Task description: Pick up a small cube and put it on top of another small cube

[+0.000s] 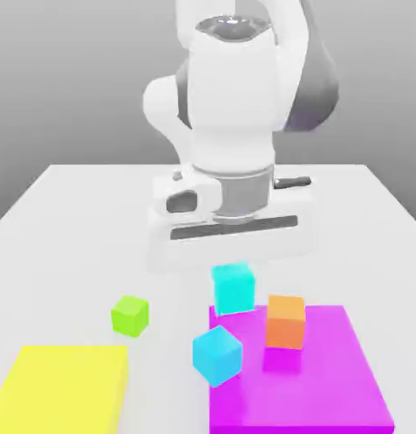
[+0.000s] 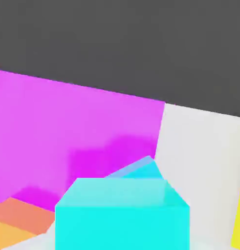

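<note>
The small cube (image 1: 234, 288), turquoise, hangs right under my hand, a little above the back left corner of the magenta slab (image 1: 330, 386). My gripper (image 1: 232, 269) is shut on it. In the hand view the same small cube (image 2: 121, 215) looms close, with a bluer sky-cyan cube (image 2: 141, 171) just behind and below it. That sky-cyan cube (image 1: 217, 354) rests tilted at the slab's left edge. An orange block (image 1: 285, 322) stands on the slab to the exterior view's right of the held cube.
A lime green cube (image 1: 130, 314) sits on the white table (image 1: 67, 220) to the exterior view's left. A flat yellow slab (image 1: 63, 394) lies at the front left. The magenta slab (image 2: 68, 127) and the orange block (image 2: 14, 222) also appear in the hand view.
</note>
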Available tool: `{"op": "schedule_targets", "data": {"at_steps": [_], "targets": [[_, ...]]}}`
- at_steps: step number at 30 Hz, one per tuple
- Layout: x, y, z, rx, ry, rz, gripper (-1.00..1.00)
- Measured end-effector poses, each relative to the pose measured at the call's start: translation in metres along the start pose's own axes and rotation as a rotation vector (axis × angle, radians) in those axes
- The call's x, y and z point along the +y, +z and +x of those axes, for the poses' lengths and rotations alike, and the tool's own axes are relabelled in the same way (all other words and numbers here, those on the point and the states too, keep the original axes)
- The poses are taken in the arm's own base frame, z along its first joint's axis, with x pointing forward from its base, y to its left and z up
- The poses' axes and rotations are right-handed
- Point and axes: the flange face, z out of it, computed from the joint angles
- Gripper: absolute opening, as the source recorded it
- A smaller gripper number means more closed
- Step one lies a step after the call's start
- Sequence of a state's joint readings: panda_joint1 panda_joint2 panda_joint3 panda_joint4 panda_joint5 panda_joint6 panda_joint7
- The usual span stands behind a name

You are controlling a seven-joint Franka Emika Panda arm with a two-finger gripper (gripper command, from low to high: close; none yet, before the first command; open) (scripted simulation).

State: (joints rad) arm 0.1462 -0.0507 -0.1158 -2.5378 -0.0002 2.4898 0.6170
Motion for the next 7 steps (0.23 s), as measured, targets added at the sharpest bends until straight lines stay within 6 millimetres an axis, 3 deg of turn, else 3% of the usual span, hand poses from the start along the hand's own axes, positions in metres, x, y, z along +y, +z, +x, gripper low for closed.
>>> {"op": "schedule_targets", "data": {"at_steps": [1,2,7], "targets": [[0.001,0.014,0.0,0.0,0.0,-0.002,-1.0],[0.002,0.028,0.0,0.0,0.0,-0.004,1.0],[0.003,0.028,0.001,0.0,0.001,-0.004,1.0]]}}
